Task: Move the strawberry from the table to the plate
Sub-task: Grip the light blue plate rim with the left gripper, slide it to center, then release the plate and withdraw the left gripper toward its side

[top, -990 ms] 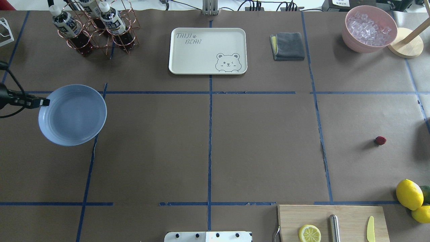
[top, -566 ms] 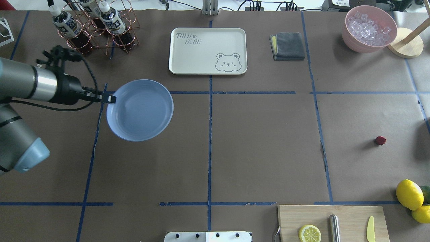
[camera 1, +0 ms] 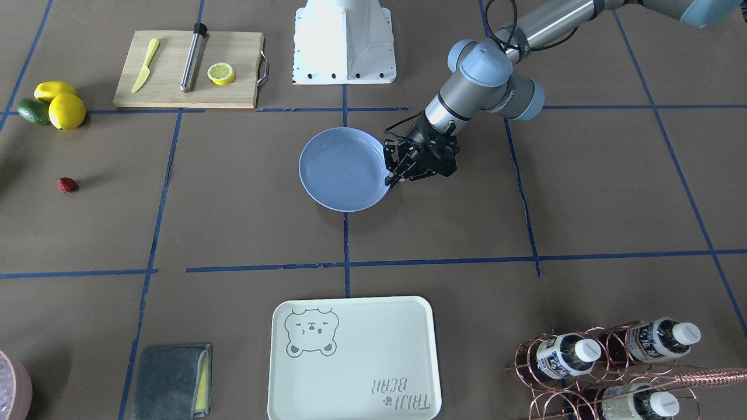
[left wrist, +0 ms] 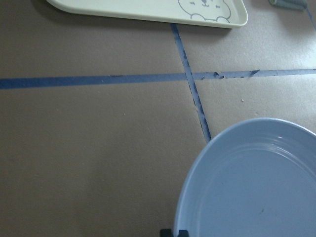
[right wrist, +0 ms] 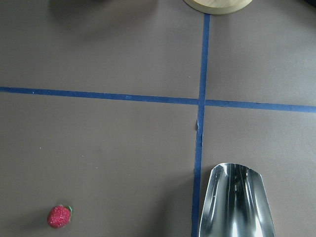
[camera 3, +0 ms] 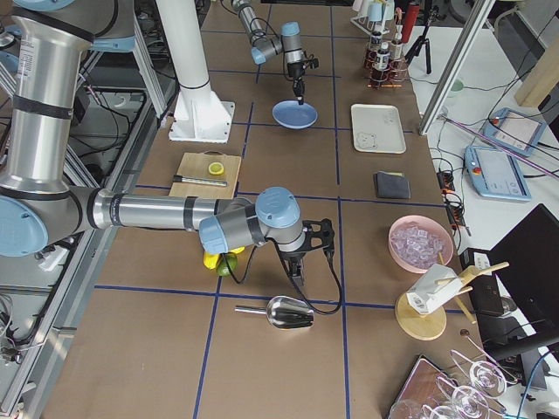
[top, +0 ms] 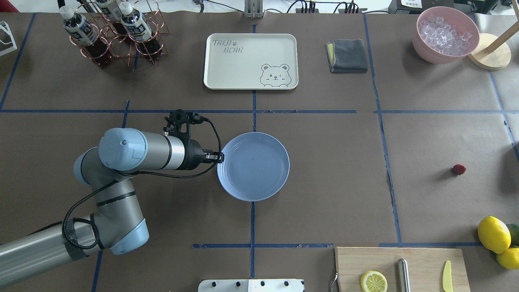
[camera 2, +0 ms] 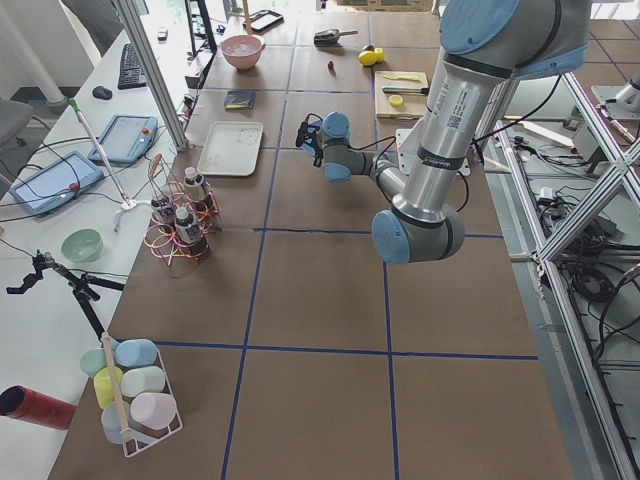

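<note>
The strawberry is a small dark-red berry lying alone on the brown table at the far right; the right wrist view has it at its lower left. The light blue plate is at the table's middle, on the centre tape line, with nothing in it. My left gripper is shut on the plate's left rim, its arm reaching in from the left. I cannot tell whether the plate touches the table. My right gripper shows only in the exterior right view, so I cannot tell its state.
A metal scoop lies right of the strawberry in the right wrist view. Lemons and a cutting board sit at the near right. At the back stand a cream bear tray, a bottle rack, a grey cloth and a pink ice bowl.
My left arm has carried the plate from the table's far left to its middle, a little nearer the robot. The strawberry has not moved.
</note>
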You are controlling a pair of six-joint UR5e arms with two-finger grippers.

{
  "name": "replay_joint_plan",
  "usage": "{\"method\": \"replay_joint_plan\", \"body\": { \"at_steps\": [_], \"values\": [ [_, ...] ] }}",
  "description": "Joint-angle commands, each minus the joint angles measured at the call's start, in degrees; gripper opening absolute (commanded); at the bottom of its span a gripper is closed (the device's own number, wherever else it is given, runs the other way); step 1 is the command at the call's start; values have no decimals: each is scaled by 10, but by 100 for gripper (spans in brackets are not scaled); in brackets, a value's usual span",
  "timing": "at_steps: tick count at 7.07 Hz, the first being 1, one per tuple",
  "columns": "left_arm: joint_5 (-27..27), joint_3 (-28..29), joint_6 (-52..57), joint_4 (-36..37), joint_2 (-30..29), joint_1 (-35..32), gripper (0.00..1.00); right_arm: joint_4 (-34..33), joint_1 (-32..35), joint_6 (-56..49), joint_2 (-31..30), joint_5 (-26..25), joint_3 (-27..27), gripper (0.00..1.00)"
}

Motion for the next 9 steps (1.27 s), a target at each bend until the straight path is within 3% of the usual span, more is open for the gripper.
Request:
{"method": "replay_joint_plan", "body": {
  "at_steps": [1, 2, 3, 4, 5, 6, 8, 9],
  "values": [
    [7, 12, 2, -1, -2, 6, 0, 0, 0, 0, 0, -1, 0, 100],
    [7, 12, 2, -1, -1, 6, 18, 0, 0, -1, 0, 0, 0, 100],
    [8, 12, 3, -1, 0, 6, 75, 0, 0, 0, 0, 0, -1, 100],
    [8, 10, 5, -1, 1, 5, 100, 0, 0, -3, 0, 0, -2, 100],
    [1, -9, 17, 5, 12, -13, 100, 2, 0, -3, 3, 0, 4, 100],
    [-35, -57, 96, 66, 33, -50, 100, 10, 0, -3, 5, 3, 12, 100],
    [-93, -185, 267, 261, 77, -155, 100, 43, -17, 0, 21, 4, 21, 100],
    [-163, -205, 363, 309, 117, -266, 100, 44, -25, 6, 30, 22, 29, 100]
  ]
}}
